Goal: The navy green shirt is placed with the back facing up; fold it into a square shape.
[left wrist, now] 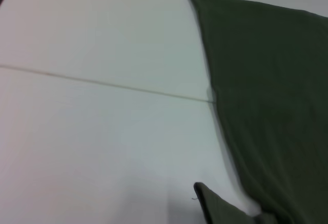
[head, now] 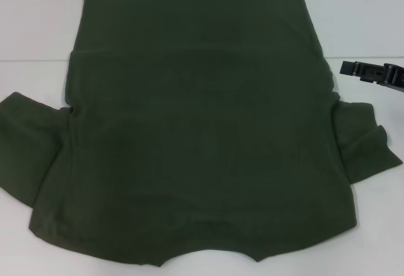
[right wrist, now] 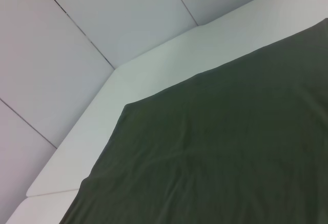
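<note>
The navy green shirt [head: 202, 124] lies flat on the white table and fills most of the head view. Its far end lies flat with a faint crease across it, and a short sleeve sticks out on each side. My right gripper [head: 351, 70] hovers over the table just past the shirt's right edge, near the right sleeve and not touching the cloth. The left wrist view shows one side edge of the shirt [left wrist: 266, 96] and a sleeve tip. In the right wrist view, one corner of the shirt [right wrist: 215, 147] is visible. The left gripper is out of view.
The white table [head: 38, 30] shows bare at the far left and far right of the shirt, with a thin seam [left wrist: 102, 82] running across it. Grey wall panels [right wrist: 77, 39] stand behind the table's far edge.
</note>
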